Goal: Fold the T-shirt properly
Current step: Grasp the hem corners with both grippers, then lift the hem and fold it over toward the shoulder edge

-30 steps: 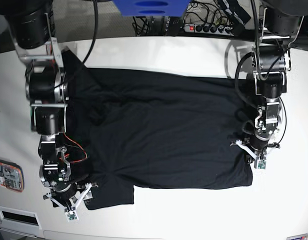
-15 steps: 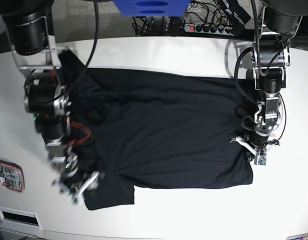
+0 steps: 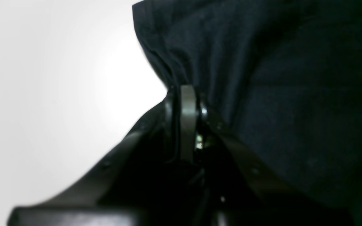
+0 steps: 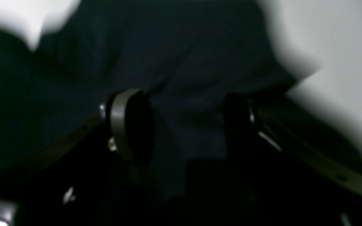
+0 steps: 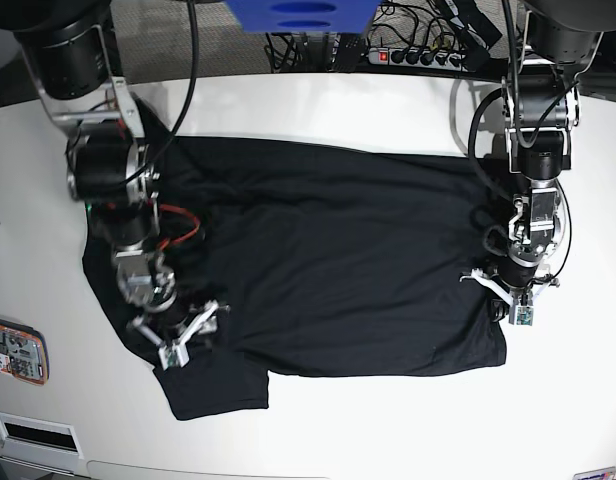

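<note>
The black T-shirt (image 5: 338,250) lies spread flat across the white table (image 5: 318,430), with a sleeve toward the near left. My left gripper (image 5: 515,308) sits at the shirt's right edge. In the left wrist view this gripper (image 3: 185,91) is shut, and folds of the T-shirt (image 3: 278,94) gather into its tips. My right gripper (image 5: 180,340) hovers over the shirt's lower left, near the sleeve. The right wrist view shows that gripper (image 4: 184,125) open, its fingers (image 4: 127,125) spread over the dark T-shirt (image 4: 184,47) and gripping nothing.
A flat device (image 5: 13,350) lies at the table's left edge and a white label plate (image 5: 33,435) at the near-left corner. Behind the table are a power strip (image 5: 418,55) with cables and a blue object (image 5: 298,12).
My right arm has swung from the near-left table edge up and to the right, onto the shirt beside the sleeve. The left gripper has stayed at the shirt's right edge.
</note>
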Controlling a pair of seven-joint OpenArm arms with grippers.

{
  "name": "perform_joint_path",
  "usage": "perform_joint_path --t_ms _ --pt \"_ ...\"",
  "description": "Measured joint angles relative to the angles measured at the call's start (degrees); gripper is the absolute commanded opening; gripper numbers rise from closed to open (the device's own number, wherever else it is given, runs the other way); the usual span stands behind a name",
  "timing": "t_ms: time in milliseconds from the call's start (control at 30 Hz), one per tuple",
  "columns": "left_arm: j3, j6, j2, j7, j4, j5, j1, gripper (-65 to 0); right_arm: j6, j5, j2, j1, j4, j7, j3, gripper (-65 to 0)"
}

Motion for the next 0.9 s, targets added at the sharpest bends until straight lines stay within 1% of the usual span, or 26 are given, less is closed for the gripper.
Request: perform_joint_path --t_ms 67,100,200,267,333,367,467,500,533,600,700,733,800,900 --pt "0.0 0.0 0.02 -0.13 0.0 -0.02 0.02 -65.0 0.52 -0.63 -0.02 1.11 -0.46 -1.33 -0.11 -26.8" --pt "0.0 0.0 0.02 -0.13 0.0 -0.02 0.02 -65.0 0.39 -0.39 0.0 1.79 -1.51 -0.13 -0.11 -26.8" --pt "0.02 -0.02 0.02 -0.13 0.0 -0.02 0.02 -65.0 -0.04 -0.44 0.22 2.34 -4.79 -0.09 -0.31 -26.8" --pt "0.02 0.07 0.07 0.02 0.0 0.0 0.02 -65.0 0.02 0.44 0.33 0.87 -5.2 3.15 -0.31 -26.8" --pt "0.02 0.15 0.13 -0.24 0.02 -0.04 0.09 -65.0 -0.11 0.48 0.44 -1.01 -4.37 3.8 -0.31 -26.8" --pt "0.02 0.02 0.11 -0.24 0.07 -0.02 0.15 -65.0 -0.5 0.66 0.42 -2.4 -3.82 5.4 -0.31 -26.8" --pt "0.02 0.17 0.13 0.04 0.04 0.0 0.15 -65.0 -1.05 1.7 0.55 -7.98 -2.49 15.5 -0.28 -26.8" --pt "0.0 0.15 0.13 0.04 0.07 -0.04 0.15 -65.0 -0.98 1.68 0.66 -9.44 -2.01 17.31 -0.15 -26.8" --pt "0.0 0.13 0.13 -0.11 0.07 -0.02 0.17 -65.0 -0.52 1.44 0.72 -10.56 -0.87 17.25 0.02 -26.8" --pt "0.02 0.0 0.11 -0.15 0.07 -0.02 0.22 -65.0 -1.16 1.57 0.74 -13.57 3.39 15.76 0.04 -26.8" --pt "0.02 -0.04 -0.02 -0.33 0.13 -0.2 0.98 -65.0 -1.68 1.46 1.11 -20.0 12.81 15.37 0.13 -26.9" --pt "0.02 -0.02 -0.02 -0.66 0.22 -0.24 1.16 -65.0 -1.86 1.46 1.22 -21.75 16.17 13.6 0.13 -26.9" --pt "0.02 0.07 -0.02 -1.11 0.57 -0.42 1.49 -65.0 -1.33 4.37 1.22 -25.59 24.9 5.35 0.68 -26.9" --pt "0.0 0.52 -0.02 0.87 4.61 0.0 3.85 -65.0 -1.6 5.16 0.96 -32.57 39.47 -4.48 0.74 -26.9"
